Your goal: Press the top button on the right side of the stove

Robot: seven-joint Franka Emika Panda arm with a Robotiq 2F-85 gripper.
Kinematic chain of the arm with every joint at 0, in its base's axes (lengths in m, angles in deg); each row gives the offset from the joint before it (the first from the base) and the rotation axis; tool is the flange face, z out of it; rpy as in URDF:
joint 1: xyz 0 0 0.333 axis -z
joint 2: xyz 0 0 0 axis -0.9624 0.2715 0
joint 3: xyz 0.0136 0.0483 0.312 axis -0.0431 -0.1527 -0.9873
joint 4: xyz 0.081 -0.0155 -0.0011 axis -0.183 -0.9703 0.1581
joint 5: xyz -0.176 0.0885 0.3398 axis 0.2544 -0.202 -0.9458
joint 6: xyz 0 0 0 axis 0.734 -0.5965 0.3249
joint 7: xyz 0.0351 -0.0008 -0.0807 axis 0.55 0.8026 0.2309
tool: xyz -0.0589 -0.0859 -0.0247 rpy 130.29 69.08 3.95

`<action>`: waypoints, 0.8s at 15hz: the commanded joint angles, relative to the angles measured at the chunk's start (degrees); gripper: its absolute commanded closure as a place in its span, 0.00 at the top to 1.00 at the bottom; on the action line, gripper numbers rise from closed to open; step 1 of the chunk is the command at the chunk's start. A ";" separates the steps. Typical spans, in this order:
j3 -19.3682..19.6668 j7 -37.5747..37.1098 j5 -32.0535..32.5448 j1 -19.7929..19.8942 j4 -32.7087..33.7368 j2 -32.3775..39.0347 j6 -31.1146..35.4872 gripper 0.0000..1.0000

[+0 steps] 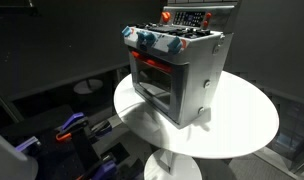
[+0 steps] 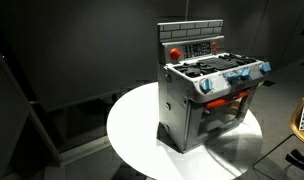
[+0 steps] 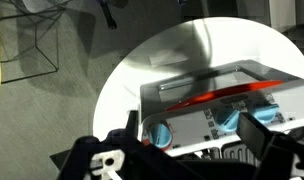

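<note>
On the round white table point(image 1: 242, 130) stands the stove point(image 1: 177, 70), and with our gripper point(image 3: 187, 150) spread open above it, we risk catching a knob point(image 3: 160, 131) or shoving the light toy aside.

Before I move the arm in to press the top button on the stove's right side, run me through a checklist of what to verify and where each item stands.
1. The stove stands upright on the round white table: ok.
2. The gripper is over the stove, with the wrist view looking down on its blue knobs: ok.
3. The gripper holds nothing: ok. Its jaws stand open.
4. The button to press is picked out: ok. Both exterior views show it at the right of the stove's back panel.
5. Height above the stove: cannot tell. Neither exterior view shows the gripper.
</note>
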 commanded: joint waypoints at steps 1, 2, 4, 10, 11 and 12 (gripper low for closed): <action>-0.61 -3.57 -0.82 1.24 4.31 5.46 4.11 1.00; -0.74 -4.54 -0.57 1.43 4.75 6.57 5.81 1.00; -0.93 -6.36 -0.30 1.75 5.53 8.80 9.97 1.00; -1.12 -9.93 0.24 1.97 9.05 15.65 18.56 1.00; -1.15 -10.51 0.44 2.00 9.98 16.93 19.07 1.00; -1.15 -11.00 0.65 2.03 10.82 18.13 19.60 1.00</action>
